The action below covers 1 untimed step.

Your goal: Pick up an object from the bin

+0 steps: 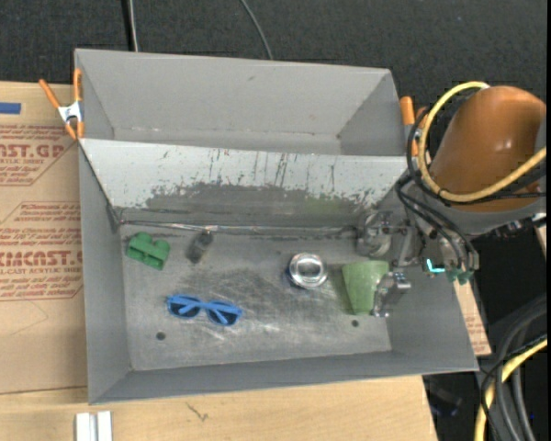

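Observation:
My gripper [386, 294] is low at the right end of the bin floor, its metal fingers pointing down beside a pale green translucent cup [359, 287]. The cup lies just left of the fingers, touching or nearly touching them. A little further left sits a small shiny silver round thing [306, 270].
Blue sunglasses [204, 310] lie on the floor at the lower left. A green block [148, 250] rests near the left wall, with a small dark grey piece [198, 245] just to its right. The arm with its orange cover and cables hangs over the bin's right rim.

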{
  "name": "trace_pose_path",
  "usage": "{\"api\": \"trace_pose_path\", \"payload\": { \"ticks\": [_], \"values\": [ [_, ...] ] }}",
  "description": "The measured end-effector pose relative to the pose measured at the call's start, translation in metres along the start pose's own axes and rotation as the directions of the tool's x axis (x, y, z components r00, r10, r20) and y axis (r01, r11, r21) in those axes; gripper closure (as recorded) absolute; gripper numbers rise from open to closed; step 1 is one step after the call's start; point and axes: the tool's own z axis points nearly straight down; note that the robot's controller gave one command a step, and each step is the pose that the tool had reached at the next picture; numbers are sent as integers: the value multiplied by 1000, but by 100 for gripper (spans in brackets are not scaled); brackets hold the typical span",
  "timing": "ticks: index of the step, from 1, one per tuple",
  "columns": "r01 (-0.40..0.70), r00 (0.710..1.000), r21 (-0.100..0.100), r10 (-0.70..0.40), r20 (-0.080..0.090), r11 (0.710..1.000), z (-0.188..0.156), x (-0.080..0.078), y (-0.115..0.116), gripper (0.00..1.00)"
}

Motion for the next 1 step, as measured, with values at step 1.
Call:
{"api": "trace_pose_path", "payload": {
  "ticks": [1],
  "values": [
    [-35, 999, -2, 35, 0, 999, 124, -29, 51, 0]
  ]
}}
